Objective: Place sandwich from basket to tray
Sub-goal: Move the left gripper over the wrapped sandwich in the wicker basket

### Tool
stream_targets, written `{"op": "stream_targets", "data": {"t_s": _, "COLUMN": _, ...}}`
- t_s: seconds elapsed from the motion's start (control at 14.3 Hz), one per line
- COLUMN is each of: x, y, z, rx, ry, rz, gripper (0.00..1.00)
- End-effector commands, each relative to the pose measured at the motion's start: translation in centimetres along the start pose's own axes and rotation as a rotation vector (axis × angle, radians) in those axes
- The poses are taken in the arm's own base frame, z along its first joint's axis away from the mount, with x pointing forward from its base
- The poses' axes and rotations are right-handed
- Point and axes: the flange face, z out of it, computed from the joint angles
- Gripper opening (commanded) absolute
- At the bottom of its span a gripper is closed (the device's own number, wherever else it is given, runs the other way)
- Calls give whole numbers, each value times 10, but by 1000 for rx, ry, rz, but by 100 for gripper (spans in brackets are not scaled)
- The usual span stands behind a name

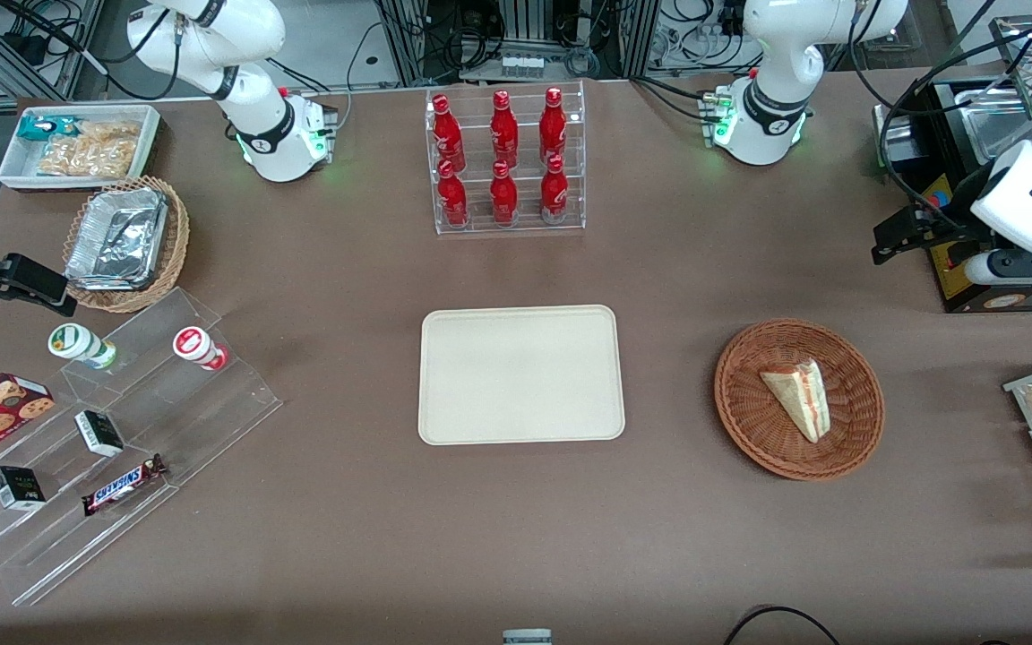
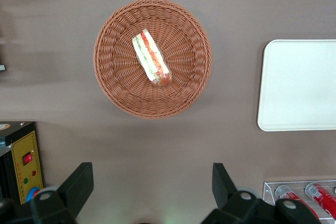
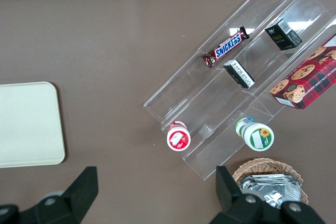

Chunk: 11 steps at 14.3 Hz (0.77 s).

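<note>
Gripper (image 2: 152,187): left arm's, fingers spread wide, nothing between them; held high above the table, well apart from the goods. In the front view it sits at the right edge of the frame (image 1: 906,235), upper half.

Sandwich (image 2: 151,59): triangular wedge, lying on its side in the middle of the basket, filling edge showing. Right of centre in the front view (image 1: 798,397).

Basket (image 2: 118,85): round, reddish-brown wicker, on the brown table; not touched by the gripper.

Tray (image 1: 520,374): cream, rectangular, bare, centre of the front frame, well apart from the basket.

Bottle rack (image 1: 505,159): clear, red bottles, upper centre.

Risks, as judged: the wedge is soft and lies slantwise; a descent not turned to match its long edges would likely pinch a corner, squash the bread or squeeze out the filling. Fingertips reaching too low could catch the weave and drag the basket.
</note>
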Motion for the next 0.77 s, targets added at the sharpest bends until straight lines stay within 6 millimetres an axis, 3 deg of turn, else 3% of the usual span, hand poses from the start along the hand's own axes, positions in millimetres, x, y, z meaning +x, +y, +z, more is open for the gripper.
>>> {"op": "stream_targets", "data": {"t_s": 0.0, "x": -2, "y": 0, "z": 0, "rx": 20, "ry": 7, "rz": -6, "gripper": 100}}
{"op": "stream_targets", "data": {"t_s": 0.21, "x": 4, "y": 0, "z": 10, "rx": 20, "ry": -7, "rz": -8, "gripper": 100}}
{"op": "stream_targets", "data": {"t_s": 0.28, "x": 9, "y": 0, "z": 23, "rx": 22, "ry": -31, "rz": -7, "gripper": 100}}
{"op": "stream_targets", "data": {"t_s": 0.7, "x": 50, "y": -3, "z": 128, "rx": 20, "ry": -93, "rz": -34, "gripper": 100}}
